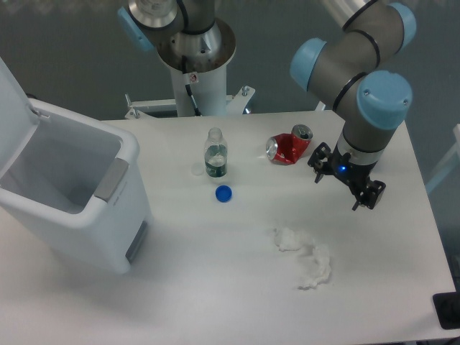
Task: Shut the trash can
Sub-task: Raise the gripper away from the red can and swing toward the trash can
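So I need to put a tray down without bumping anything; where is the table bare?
Bare: the near strip of the table, between the trash can and the crumpled tissue. Also the far left-centre, behind the bottle. Crowded: around the bottle, blue cap, red can and the tool.

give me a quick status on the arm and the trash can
Gripper open, empty, hovering by the crushed red can. Trash can lid up. Plastic bottle, blue cap, crumpled tissue lie between.
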Tool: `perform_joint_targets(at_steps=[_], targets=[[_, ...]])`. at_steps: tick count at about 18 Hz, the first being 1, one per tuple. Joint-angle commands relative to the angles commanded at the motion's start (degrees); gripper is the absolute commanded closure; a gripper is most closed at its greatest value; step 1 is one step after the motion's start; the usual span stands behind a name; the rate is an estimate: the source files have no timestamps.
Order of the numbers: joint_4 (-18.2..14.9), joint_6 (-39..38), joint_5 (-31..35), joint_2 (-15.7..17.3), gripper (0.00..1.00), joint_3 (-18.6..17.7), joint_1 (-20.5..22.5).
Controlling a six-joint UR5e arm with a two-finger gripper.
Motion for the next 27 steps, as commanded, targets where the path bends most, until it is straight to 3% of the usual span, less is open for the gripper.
perform_joint_targets(at_steps=[8, 18, 21, 24, 27], targets=[[1.41, -0.35, -2.55, 0.70, 0.00, -0.52, -1.49], [1.05, -10.71, -2.90, 9.75, 0.00, -4.39, -1.49], [0.53, -11.86, -6.05, 12.91, 0.00, -5.00, -2.81], [-0.35, -16.68, -9.13, 17.21, 0.31, -7.73, -4.74], [-1.84, -20.99, -12.99, 20.46, 0.55, -7.82, -5.80]])
